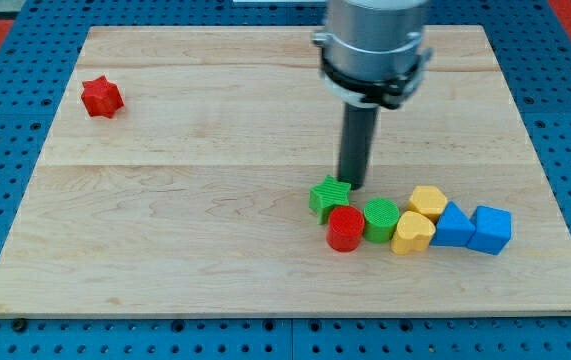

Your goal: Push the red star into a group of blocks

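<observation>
The red star lies alone near the board's upper left corner. A group of blocks sits at the lower right: a green star, a red cylinder, a green cylinder, two yellow blocks, a blue triangular block and a blue cube. My tip stands just above the green star's right edge, at the top left of the group, far to the right of the red star.
The wooden board lies on a blue perforated table. The arm's grey body hangs over the board's top centre-right.
</observation>
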